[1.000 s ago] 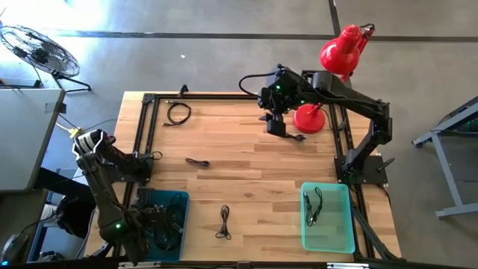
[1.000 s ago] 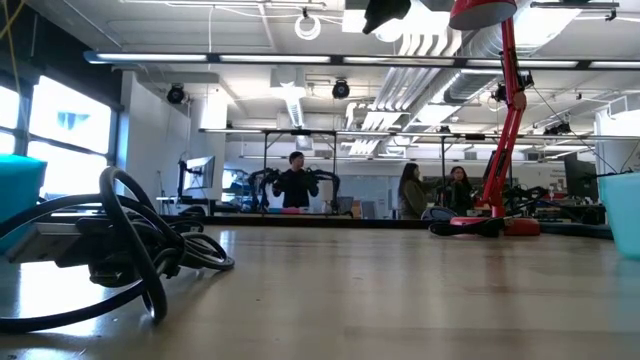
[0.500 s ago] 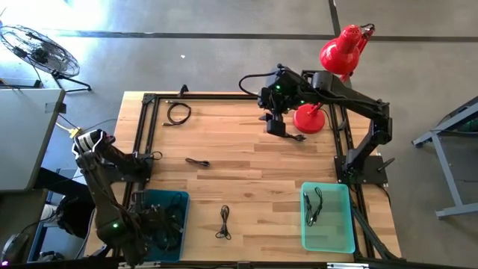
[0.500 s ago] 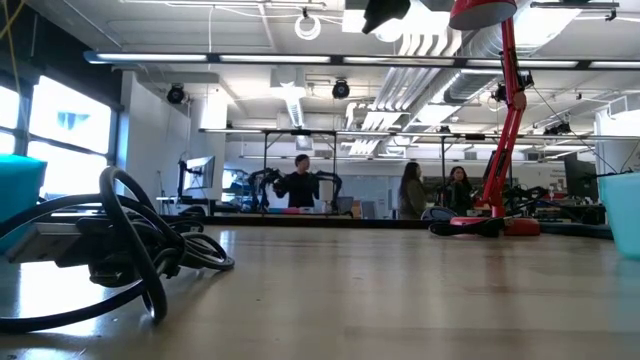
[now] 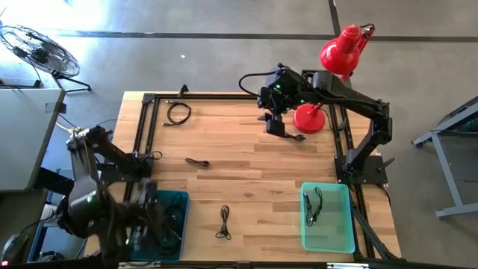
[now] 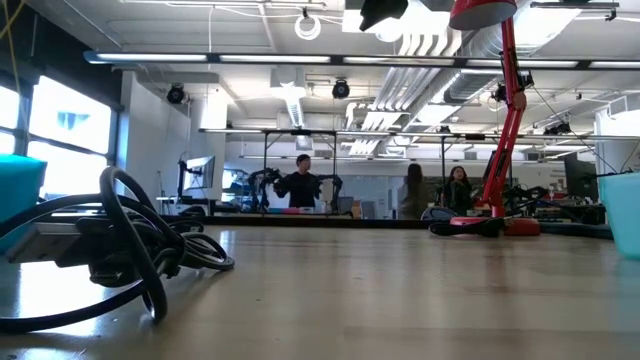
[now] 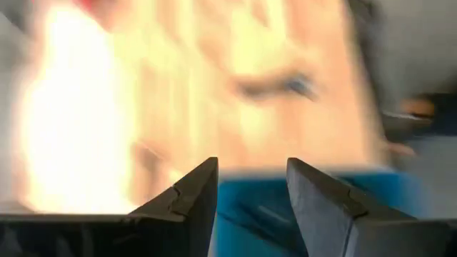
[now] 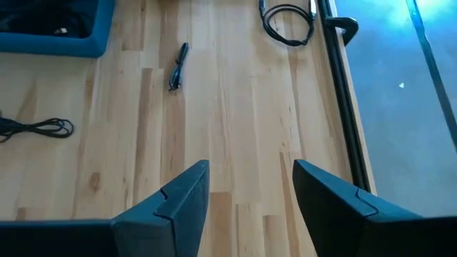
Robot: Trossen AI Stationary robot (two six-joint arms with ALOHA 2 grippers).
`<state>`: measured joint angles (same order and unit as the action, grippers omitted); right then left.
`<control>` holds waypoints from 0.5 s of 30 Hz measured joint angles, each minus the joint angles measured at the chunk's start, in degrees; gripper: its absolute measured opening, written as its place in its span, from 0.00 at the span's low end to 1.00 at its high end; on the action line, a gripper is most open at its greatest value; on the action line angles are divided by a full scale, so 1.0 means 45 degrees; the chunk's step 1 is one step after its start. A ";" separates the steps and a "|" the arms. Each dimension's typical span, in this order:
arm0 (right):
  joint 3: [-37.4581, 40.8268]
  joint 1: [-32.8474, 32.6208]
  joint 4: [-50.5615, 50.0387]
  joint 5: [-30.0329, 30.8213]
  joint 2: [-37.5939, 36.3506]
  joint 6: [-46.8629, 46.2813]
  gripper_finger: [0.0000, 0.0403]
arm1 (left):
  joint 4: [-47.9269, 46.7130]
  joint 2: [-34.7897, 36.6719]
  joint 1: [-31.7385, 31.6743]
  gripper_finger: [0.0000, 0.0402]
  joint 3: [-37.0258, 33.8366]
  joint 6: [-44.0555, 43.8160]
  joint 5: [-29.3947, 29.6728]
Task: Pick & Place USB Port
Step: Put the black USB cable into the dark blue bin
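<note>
Left gripper sits at the lower left of the overhead picture, blurred, over the dark blue bin. Its wrist camera shows two dark fingers spread apart with nothing between them, the blue bin rim just beyond, and a smeared dark cable farther out on the wood.

Largest in the overhead picture is the pale wooden table, edged by a black metal frame. The right arm reaches in from the right edge toward the upper middle, where the right gripper hangs above the table. Its wrist camera shows the two fingers spread wide and empty, over bare wood.

A red desk lamp stands at the upper right, its round red base just beside the right gripper. A floor fan sits off the table at the upper left.

The teal bin at the lower right holds one dark cable. The dark blue bin holds a tangle of dark cables.

Four cables lie loose on the table: a coiled cable at the upper left, a short USB cable left of centre, a bundled cable at the lower middle, between the two bins, and one by the red lamp base.

At table height, the bundled cable looms large at the left, and people stand far off in the room behind.
</note>
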<state>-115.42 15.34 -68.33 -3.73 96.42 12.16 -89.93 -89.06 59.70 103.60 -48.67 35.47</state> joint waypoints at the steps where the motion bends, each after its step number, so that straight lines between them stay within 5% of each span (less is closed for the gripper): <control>1: 0.0000 -0.0004 -0.0001 -0.0095 0.0000 -0.0054 0.48 | -0.0061 0.0183 -0.0176 0.40 -0.0002 0.1049 0.1097; 6: 0.0000 -0.0001 -0.0313 -0.0291 0.0000 -0.0247 0.48 | 0.0009 0.0851 -0.2287 0.40 -0.0002 0.4176 0.4515; 15: 0.0000 -0.0001 -0.1187 -0.0146 0.0000 -0.0267 0.48 | -0.0026 0.2350 -0.9649 0.40 -0.0002 0.8482 0.3457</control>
<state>-115.42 15.33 -73.67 -4.38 96.42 10.96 -90.04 -78.48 16.27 103.59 -10.50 51.03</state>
